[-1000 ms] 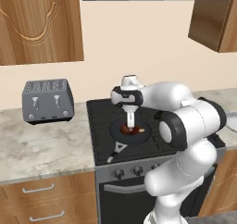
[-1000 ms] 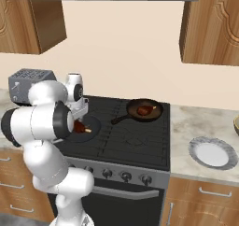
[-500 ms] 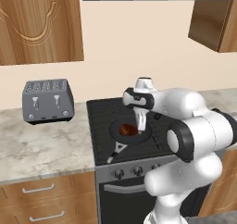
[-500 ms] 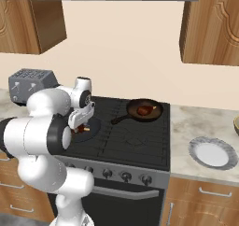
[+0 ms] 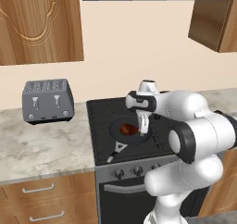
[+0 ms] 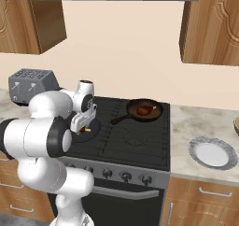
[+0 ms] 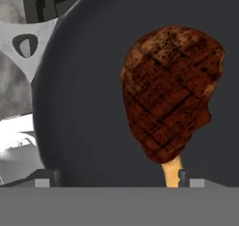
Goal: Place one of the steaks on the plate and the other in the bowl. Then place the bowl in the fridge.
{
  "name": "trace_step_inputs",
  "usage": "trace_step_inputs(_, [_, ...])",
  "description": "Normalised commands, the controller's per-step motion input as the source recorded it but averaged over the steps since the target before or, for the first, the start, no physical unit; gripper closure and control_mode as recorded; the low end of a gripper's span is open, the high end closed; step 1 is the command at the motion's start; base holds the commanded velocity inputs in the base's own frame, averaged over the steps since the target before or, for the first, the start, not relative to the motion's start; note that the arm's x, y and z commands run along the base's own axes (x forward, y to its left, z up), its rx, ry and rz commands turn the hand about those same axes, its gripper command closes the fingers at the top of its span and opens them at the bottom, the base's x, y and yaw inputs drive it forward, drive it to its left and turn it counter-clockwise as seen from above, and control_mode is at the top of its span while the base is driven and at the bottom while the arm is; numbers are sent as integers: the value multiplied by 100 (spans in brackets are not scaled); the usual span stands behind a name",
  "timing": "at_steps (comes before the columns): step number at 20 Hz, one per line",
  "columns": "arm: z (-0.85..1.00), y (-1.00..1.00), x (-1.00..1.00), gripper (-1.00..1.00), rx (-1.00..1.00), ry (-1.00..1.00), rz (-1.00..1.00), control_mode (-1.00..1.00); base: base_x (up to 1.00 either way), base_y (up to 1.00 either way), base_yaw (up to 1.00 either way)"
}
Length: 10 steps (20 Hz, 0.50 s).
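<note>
A reddish-brown steak (image 7: 170, 94) with a short yellow bone lies in a black skillet (image 7: 84, 103) on the front of the stove. My gripper (image 5: 144, 124) hangs open just above it, the fingertips (image 7: 185, 175) wide apart with the bone between them, close to the right one. From the left base view the steak (image 5: 127, 129) sits in that skillet (image 5: 121, 136) right beside the fingers. A second steak (image 6: 144, 110) lies in another skillet (image 6: 145, 111) at the back of the stove. The white plate (image 6: 212, 153) rests on the counter to the right. The bowl's rim (image 6: 236, 125) peeks in at the right edge.
A grey toaster (image 5: 47, 100) stands on the marble counter left of the black stove (image 6: 135, 138). Wooden cabinets hang above on both sides, with a range hood over the stove. Drawers run below the counter.
The hand has swung right in the left base view and come down closer to the front skillet's steak. Its jaws have stayed open.
</note>
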Motion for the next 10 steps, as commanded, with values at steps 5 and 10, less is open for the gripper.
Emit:
trace_step_inputs(5, [-8,9,28,-100,0,4,0,-100,0,0,0])
trace_step_inputs(10, [-6,10,21,-100,0,1,0,-100,0,0,0])
